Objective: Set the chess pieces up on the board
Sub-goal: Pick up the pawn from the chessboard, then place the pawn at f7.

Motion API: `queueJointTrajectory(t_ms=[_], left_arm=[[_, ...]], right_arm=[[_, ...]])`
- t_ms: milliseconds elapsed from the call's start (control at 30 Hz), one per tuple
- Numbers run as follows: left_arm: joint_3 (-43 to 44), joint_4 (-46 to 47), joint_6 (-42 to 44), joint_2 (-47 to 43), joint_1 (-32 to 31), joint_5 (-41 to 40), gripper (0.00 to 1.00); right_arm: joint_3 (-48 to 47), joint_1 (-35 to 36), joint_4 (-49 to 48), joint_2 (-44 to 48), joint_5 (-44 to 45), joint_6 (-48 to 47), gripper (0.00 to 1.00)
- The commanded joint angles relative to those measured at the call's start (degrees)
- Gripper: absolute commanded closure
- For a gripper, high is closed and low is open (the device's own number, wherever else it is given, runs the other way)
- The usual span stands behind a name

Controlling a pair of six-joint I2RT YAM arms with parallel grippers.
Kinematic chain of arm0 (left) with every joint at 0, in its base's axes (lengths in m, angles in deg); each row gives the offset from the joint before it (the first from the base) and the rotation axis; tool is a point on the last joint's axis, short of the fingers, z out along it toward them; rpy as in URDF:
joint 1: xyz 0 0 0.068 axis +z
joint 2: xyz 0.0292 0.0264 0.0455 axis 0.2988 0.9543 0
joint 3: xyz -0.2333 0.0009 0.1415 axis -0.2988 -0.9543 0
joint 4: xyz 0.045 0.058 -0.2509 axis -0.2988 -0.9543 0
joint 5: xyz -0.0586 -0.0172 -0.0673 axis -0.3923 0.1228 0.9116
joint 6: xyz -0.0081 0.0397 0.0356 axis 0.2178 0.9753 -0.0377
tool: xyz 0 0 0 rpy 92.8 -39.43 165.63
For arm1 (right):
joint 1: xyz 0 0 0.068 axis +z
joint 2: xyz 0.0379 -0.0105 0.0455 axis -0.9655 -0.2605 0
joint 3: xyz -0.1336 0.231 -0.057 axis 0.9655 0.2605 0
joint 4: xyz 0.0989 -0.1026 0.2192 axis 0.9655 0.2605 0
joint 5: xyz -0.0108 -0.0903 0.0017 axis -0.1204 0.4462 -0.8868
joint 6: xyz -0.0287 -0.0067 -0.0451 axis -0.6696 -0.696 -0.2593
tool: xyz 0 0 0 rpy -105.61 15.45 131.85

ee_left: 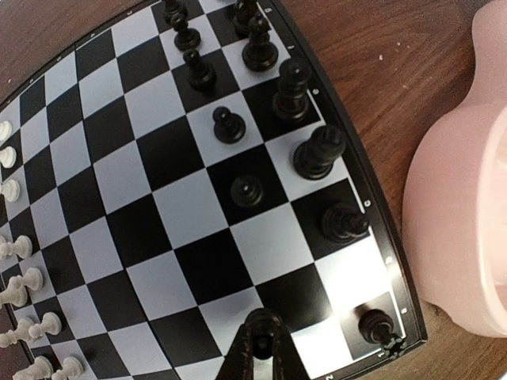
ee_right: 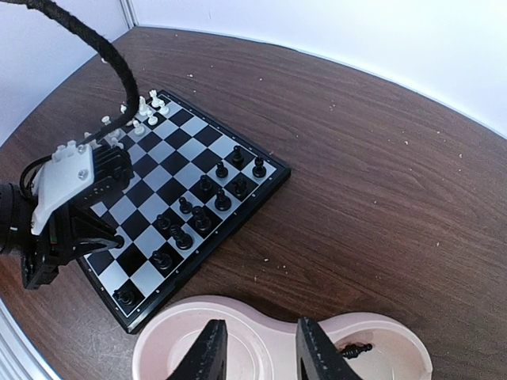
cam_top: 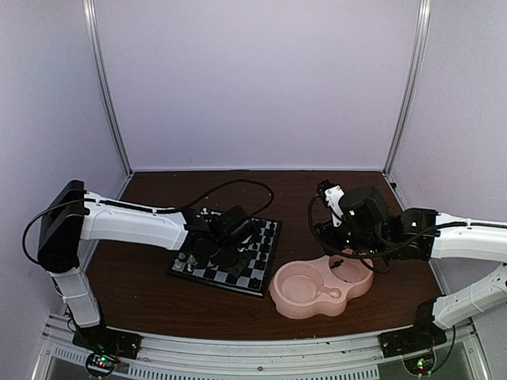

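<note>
The tabletop [ee_right: 380, 158] carries two big things, and I have an arm over each. The board [ee_left: 182, 210] lies on my left side, with the pink dish [ee_left: 451, 237] just beside its corner. I cannot tell whether they touch. I judge the dish is the holding place for loose men, which would explain why it sits within reach of both arms.

My left hand [ee_left: 261, 324] hangs over the board near the end of the black rows, its fingers pressed together. I cannot tell whether a pawn is pinched between them (dark tips and a black man look much alike from my wrist). My right hand [ee_right: 260, 326] hovers above the dish with its fingers partly apart and nothing between them. I think that leaves it ready to drop onto the one black piece [ee_right: 355, 348] lying on its side in one of the bowls.

The black chessmen [ee_left: 317, 152] stand upright in two rows along the edge next to the dish. Both rows have bare squares at the end where my left hand hangs, and I judge the next men belong there. The white chessmen [ee_left: 49, 323] line the opposite edge.
</note>
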Motion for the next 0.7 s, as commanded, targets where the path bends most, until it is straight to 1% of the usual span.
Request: queueJointTrajectory(t_ms=[0, 433, 667], left_arm=[[2.65, 2.06, 1.52, 2.27, 0.28, -0.75, 0.94], [6.76, 2.6, 2.86, 6.12, 0.71, -0.58, 0.94], [8.05, 2.55, 3.3, 7.51, 1.17, 0.24, 0.94]], right_arm=[[1.53, -0.27, 0.77, 2.78, 2.55, 0.01, 0.68], [4.37, -0.32, -0.87, 7.37, 4.08, -0.16, 0.68], [4.82, -0.28, -1.25, 7.97, 4.37, -0.26, 0.68]])
